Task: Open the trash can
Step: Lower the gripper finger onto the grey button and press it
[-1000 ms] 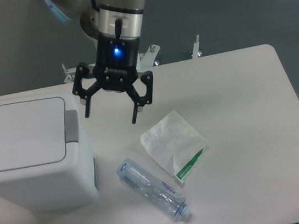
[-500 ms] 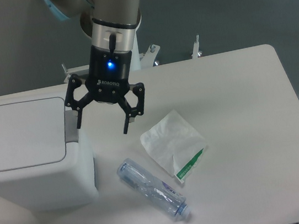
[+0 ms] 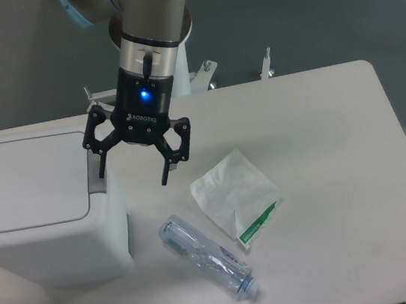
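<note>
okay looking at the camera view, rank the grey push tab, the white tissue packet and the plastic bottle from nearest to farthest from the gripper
From the open gripper:
1. Grey push tab on the trash can, right by one fingertip, at image left.
2. White tissue packet, on the table toward image right.
3. Plastic bottle, lying nearer the front edge, below the gripper in the image.

Trash can (image 3: pixel 42 220) cut off at left edge; grey push tab (image 3: pixel 98 183) partly hidden behind one of the fingers (image 3: pixel 99 160). Bench (image 3: pixel 343 178) cropped at bottom. Arm cut off at top. Bottle (image 3: pixel 206 257) label unreadable.
</note>
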`<control>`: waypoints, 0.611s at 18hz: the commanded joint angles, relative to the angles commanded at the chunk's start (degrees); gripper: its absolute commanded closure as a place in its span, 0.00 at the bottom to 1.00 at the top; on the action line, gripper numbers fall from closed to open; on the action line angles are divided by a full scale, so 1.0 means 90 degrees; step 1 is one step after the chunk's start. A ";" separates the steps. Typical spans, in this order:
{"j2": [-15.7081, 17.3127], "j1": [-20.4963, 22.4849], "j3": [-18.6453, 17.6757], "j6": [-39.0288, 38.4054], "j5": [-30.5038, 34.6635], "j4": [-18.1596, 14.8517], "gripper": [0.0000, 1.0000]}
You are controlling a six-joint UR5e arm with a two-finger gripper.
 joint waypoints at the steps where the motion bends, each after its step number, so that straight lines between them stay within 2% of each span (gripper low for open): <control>1: 0.0000 -0.0019 -0.0029 0.0000 0.0000 0.0000 0.00; 11: 0.0000 -0.0068 -0.0078 0.0010 0.0010 0.0000 0.00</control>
